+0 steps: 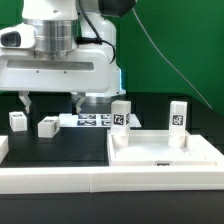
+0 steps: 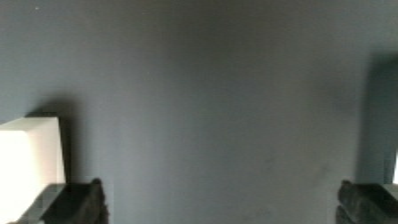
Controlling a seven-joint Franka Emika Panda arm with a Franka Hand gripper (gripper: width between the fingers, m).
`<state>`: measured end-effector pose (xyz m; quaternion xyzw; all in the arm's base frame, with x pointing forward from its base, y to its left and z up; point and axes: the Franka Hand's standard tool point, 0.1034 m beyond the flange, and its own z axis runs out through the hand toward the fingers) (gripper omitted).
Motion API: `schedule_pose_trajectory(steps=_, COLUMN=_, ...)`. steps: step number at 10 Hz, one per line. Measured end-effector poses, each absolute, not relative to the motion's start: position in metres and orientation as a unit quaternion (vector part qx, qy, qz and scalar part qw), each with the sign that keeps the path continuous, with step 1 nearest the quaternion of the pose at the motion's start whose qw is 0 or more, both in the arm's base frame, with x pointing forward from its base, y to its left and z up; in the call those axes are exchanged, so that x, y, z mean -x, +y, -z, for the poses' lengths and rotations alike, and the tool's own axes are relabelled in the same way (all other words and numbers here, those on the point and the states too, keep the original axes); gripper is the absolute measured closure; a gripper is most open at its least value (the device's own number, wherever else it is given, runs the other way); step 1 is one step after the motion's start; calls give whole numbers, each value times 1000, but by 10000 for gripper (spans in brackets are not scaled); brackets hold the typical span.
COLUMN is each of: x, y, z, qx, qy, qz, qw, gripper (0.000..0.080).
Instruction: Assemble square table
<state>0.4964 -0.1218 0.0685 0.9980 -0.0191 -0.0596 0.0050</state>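
A: Table first. Where is it?
B: The white tabletop slab (image 1: 165, 152) lies flat on the black desk (image 1: 150, 120), on the near side toward the exterior view's right. Two tagged legs stand upright at its far corners: left upright leg (image 1: 120, 114) and right upright leg (image 1: 178, 114). Can't tell if they're fixed in or just standing there.

A: Other legs?
B: Two more lie loose on the desk, well off to the exterior view's left. Outer loose leg (image 1: 17, 121) and inner loose leg (image 1: 47, 126) are near each other but not touching, and both are apart from the slab.

A: What's between those and the slab?
B: The marker board (image 1: 92, 120), flat on the desk, just beside the left upright leg.

A: Hand?
B: The hand (image 1: 50, 103) hangs over the two loose legs, spread wide, with nothing in it. The wrist view agrees: hand (image 2: 217, 200) with dark fingertips (image 2: 71, 200) far apart and bare desk (image 2: 214, 90) between them. There's a white block (image 2: 29, 150) beside one fingertip. Can't tell which part it is.

A: Anything else?
B: A white border rail (image 1: 50, 178) runs along the near edge. Green backdrop (image 1: 170, 40) behind.
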Motion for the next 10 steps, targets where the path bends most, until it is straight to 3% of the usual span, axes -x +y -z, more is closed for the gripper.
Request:
schedule_pose_trajectory(steps=2, x=-455, y=-129, z=-56, qx=-997, qy=-38, qz=70, qw=-1, gripper=150)
schedule_pose_trajectory(steps=6, x=-448, y=-129, z=-53, qx=-995, qy=-36, qz=90, qw=-6, gripper=150)
schedule_pose_trajectory(steps=10, x=-430, y=-130, z=-43, qx=-973, qy=-48, qz=221, qw=-37, gripper=150)
